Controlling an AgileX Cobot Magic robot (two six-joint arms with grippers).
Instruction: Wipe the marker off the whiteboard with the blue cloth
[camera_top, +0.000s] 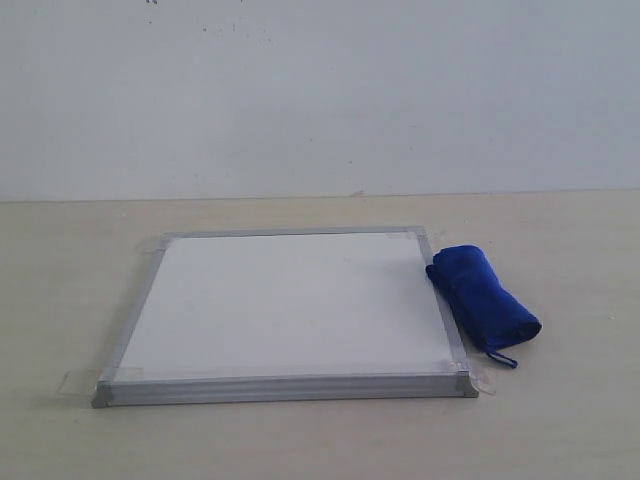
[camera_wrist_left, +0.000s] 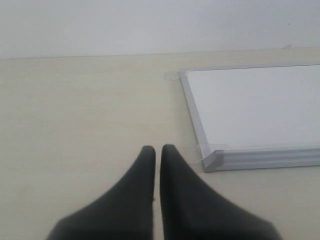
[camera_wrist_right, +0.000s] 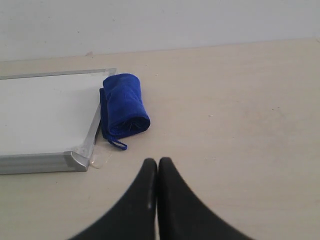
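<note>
The whiteboard (camera_top: 290, 300) lies flat on the table, silver-framed, with clear tape at its corners. No marker shows on its white surface in any view. The blue cloth (camera_top: 483, 298), a rolled fuzzy bundle with a small loop tag, rests against the board's right edge. Neither gripper appears in the exterior view. My left gripper (camera_wrist_left: 157, 148) is shut with nothing in it, hovering over bare table beside a near corner of the whiteboard (camera_wrist_left: 260, 105). My right gripper (camera_wrist_right: 157, 161) is shut and holds nothing, a short way from the blue cloth (camera_wrist_right: 124, 105) and the whiteboard (camera_wrist_right: 45, 112).
The beige table (camera_top: 560, 420) stretches on all sides of the board. A plain white wall (camera_top: 320, 90) rises along the table's far edge. A patch of clear tape (camera_wrist_right: 100, 159) sticks out at the board's corner nearest the cloth.
</note>
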